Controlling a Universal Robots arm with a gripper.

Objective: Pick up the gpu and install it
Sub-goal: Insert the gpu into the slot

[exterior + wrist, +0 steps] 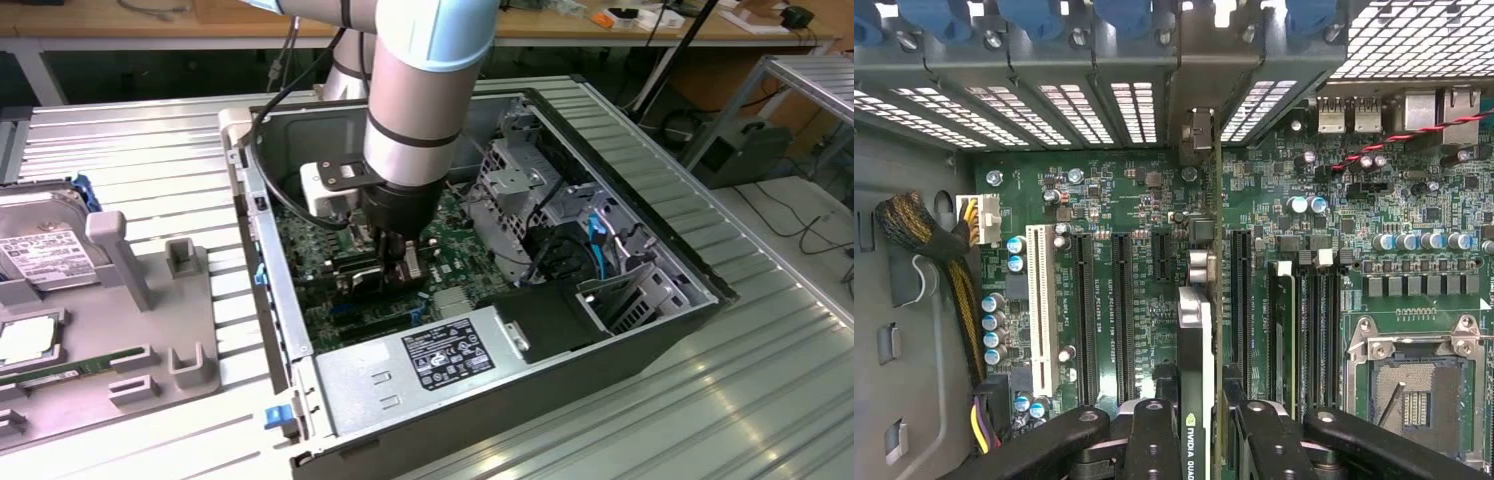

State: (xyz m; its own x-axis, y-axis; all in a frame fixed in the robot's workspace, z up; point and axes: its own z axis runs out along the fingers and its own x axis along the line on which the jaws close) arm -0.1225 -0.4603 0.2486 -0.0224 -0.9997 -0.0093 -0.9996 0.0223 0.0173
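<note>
Claw (1199, 440) down inside the open PC case (641, 170), pinching the gpu (1196, 340) on edge, card standing upright over the motherboard (1144, 190) between the long black expansion slots.

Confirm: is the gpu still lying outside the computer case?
No, the gpu stands on edge over the motherboard, between the gripper fingers.
</note>
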